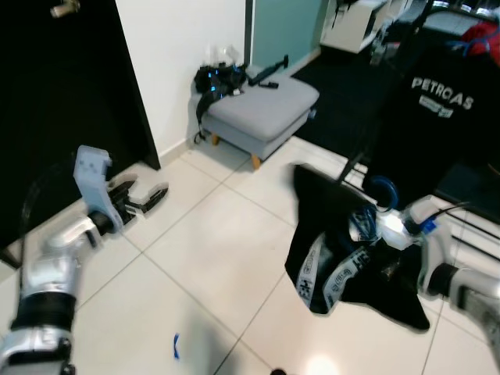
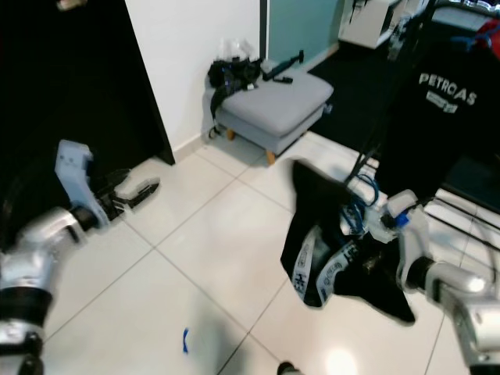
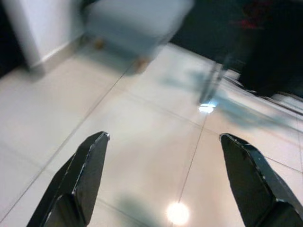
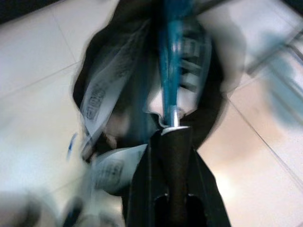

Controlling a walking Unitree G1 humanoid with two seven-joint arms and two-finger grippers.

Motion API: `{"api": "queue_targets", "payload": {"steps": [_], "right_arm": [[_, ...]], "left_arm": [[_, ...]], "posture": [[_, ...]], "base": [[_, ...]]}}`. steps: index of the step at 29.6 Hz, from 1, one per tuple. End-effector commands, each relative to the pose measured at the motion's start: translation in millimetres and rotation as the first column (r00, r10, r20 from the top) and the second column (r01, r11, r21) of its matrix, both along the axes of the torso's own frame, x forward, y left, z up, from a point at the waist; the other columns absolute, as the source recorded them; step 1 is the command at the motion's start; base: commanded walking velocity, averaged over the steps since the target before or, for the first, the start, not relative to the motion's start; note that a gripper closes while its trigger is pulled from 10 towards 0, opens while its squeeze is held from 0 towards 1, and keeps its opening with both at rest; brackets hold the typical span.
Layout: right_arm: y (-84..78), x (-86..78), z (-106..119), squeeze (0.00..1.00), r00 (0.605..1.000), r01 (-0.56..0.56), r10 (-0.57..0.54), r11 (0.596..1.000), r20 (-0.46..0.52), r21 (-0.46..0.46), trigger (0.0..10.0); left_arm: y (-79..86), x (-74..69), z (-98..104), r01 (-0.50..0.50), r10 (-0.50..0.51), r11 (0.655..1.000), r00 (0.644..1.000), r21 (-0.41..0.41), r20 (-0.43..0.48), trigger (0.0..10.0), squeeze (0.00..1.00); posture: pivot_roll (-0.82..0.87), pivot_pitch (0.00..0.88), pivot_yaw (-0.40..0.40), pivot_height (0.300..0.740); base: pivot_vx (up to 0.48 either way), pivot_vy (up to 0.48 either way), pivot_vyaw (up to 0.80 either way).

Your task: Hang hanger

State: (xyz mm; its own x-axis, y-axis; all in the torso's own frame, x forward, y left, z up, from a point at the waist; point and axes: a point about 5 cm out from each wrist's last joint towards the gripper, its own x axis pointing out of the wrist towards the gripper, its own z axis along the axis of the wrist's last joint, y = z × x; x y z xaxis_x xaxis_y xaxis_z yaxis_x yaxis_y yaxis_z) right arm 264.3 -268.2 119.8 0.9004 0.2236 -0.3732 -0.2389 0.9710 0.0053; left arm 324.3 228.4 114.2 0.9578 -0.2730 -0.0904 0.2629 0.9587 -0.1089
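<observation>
Hanger (image 4: 171, 71) with black garment (image 1: 344, 258), blurred, held above the tiled floor (image 1: 219, 250)
Right gripper (image 4: 173, 135) fingers pinch a dark part below its blue hook; left gripper (image 3: 163, 165) fingers spread wide, holding nothing

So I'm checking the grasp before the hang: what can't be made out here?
- Blue hanger: right wrist view is motion-blurred; its shape is lost in the black garment.
- Right pincer: covered by the garment in the eye views.
- Clothes rack: top cut off by the frame edge.
</observation>
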Motion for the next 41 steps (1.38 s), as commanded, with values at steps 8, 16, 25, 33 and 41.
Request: {"api": "queue_targets", "payload": {"steps": [8, 16, 25, 33, 41], "right_arm": [[13.9, -28.7, -53.0, 0.0, 0.955, 0.295, -0.295, 0.955, -0.014, 0.011, 0.0], [16.1, -41.7, -70.9, 0.0, 0.939, 0.343, -0.344, 0.929, 0.016, -0.142, 10.0], [9.2, -48.7, -88.8, 0.0, 0.892, 0.444, -0.452, 0.877, -0.001, -0.183, 10.0], [-0.6, -46.0, -94.9, 0.0, 0.873, 0.483, -0.487, 0.859, 0.016, -0.17, 10.0], [-0.9, -31.7, -84.6, 0.0, 0.865, 0.501, -0.494, 0.851, 0.085, -0.154, 10.0]], "left_arm": [[-47.0, -63.9, -76.0, -0.102, 0.102, 0.995, 0.986, 0.001, -0.136, 10.0, 0.0], [-43.2, -82.3, -104.0, -0.069, 0.079, 0.996, 0.98, 0.059, -0.18, 10.0, 0.0], [-47.9, -80.8, -102.4, -0.078, 0.09, 0.994, 0.982, 0.078, -0.165, 10.0, 0.0], [-46.6, -75.3, -105.0, -0.077, 0.093, 0.991, 0.985, 0.108, -0.149, 10.0, 0.0], [-46.7, -69.4, -105.5, -0.072, 0.089, 0.99, 0.986, 0.117, -0.144, 10.0, 0.0]], "posture": [[-0.05, 0.177, -0.015, 0.74], [-0.05, 0.18, -0.021, 0.74], [-0.07, 0.182, -0.018, 0.74], [-0.07, 0.181, -0.011, 0.74], [-0.07, 0.181, -0.006, 0.74]], "base": [[0.0, 0.0, -0.77], [0.135, 0.0, -0.7], [0.472, 0.0, -0.09], [0.478, 0.0, -0.8], [0.48, 0.0, -0.8]]}}
